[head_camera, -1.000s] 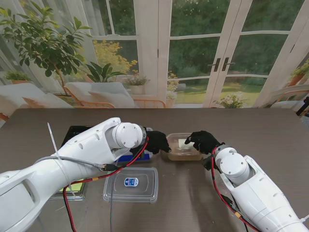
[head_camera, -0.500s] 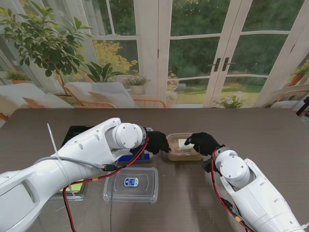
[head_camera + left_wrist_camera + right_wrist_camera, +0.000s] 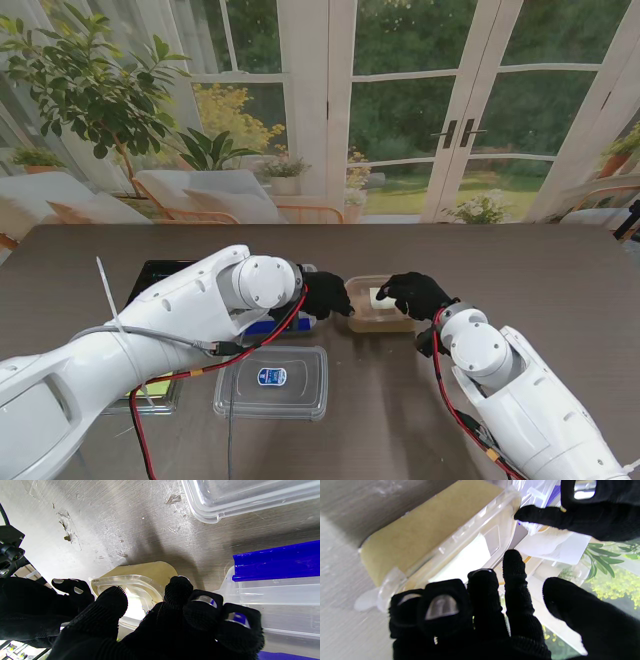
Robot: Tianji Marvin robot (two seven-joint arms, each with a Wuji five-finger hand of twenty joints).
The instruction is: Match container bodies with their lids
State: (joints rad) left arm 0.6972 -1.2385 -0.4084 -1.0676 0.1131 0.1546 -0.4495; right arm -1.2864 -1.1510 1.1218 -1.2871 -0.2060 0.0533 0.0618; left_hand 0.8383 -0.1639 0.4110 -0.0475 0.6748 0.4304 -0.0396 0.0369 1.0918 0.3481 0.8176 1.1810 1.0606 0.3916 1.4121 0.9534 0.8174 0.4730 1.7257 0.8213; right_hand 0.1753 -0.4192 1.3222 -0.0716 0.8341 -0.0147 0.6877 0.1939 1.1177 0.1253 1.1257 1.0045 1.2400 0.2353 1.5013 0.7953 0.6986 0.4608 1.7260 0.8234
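Stand view: a small clear container point(image 3: 378, 309) with a tan base is seen at the middle of the table point(image 3: 560, 270), flanked by both black-gloved hands.
Small container contents: a pale card or label is visible through its clear top; nothing more can be made out.
Left hand point(image 3: 325, 294): its fingertips point(image 3: 178, 590) are set against the small container's left edge; whether they grip it or only touch it cannot be told.
Right hand point(image 3: 415, 293): it is held over the container's right side with fingers point(image 3: 513, 562) curled and spread; whether anything is gripped cannot be told.
Blue-trimmed container point(image 3: 272, 590): a clear body with a blue strip is seen just beside the left hand, largely hidden by the left arm in the stand view; its contents cannot be told.
Clear lid point(image 3: 272, 380): it lies flat, nearer to me and to the left of the small container, well apart from it, with a blue label at its centre.
Change from one second ago: the right hand and forearm are found shifted slightly leftward, farther over the small container; the left hand, small container and lid are unchanged in place.
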